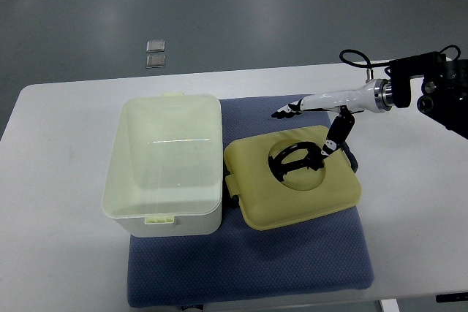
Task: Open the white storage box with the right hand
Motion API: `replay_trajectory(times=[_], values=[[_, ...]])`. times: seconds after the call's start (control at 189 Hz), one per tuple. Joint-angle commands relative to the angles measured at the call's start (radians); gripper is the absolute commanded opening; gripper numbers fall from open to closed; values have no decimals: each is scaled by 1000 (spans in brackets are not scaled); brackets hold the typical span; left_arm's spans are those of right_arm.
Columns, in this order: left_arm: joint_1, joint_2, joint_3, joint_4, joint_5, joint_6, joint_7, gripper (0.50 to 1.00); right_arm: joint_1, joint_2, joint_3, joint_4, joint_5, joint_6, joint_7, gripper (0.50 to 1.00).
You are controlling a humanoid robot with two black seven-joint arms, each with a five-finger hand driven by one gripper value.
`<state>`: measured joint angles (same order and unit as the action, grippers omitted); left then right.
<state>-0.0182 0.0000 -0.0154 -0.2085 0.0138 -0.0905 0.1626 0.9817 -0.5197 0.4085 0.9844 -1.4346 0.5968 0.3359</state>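
Right hand (316,123) comes in from 3 o'clock, arm white w/ black joints. Fingers spread, holding nothing: some point toward 9 o'clock above the lid (294,184), one reaches down to the black ring handle (295,158) at lid centre, touching or just above it — can't tell which. Lid lies flat on the blue mat (248,272), just at 3 o'clock of the white storage box (170,164), near-touching its side. Box stands open, interior looks bare, at mat's 9 o'clock edge, on the mat.

Judgement: box already off-lidded, step is release/retreat. Do it well: lift hand straight up clear of the ring before pulling back to 3 o'clock, so a finger doesn't snag and drag the lid.

Count: 1 box, 1 lid, 1 mat, 1 hand in view; 2 small grey squares (156,52) on floor at 12 o'clock.
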Motion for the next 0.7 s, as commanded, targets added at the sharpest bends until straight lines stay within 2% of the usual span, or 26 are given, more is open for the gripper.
replay_trajectory(times=[0.0, 0.18, 0.349, 0.486, 0.587, 0.693], values=[[0, 0, 0, 0, 0, 0, 0, 1000, 3, 0, 16, -53, 5, -11, 0, 964], [0, 0, 0, 0, 0, 0, 0, 1000, 6, 6, 56, -159, 5, -26, 0, 964], [0, 0, 0, -2, 0, -1, 0, 1000, 2, 20, 174, -197, 25, -68, 0, 964], [0, 0, -1, -3, 2, -1, 0, 1000, -2, 121, 309, -288, 210, -129, -6, 962], [0, 0, -3, -3, 2, -1, 0, 1000, -2, 195, 380, -352, 453, -175, -52, 962], [0, 0, -5, -3, 2, -1, 0, 1000, -14, 241, 406, -386, 801, -200, -159, 962]])
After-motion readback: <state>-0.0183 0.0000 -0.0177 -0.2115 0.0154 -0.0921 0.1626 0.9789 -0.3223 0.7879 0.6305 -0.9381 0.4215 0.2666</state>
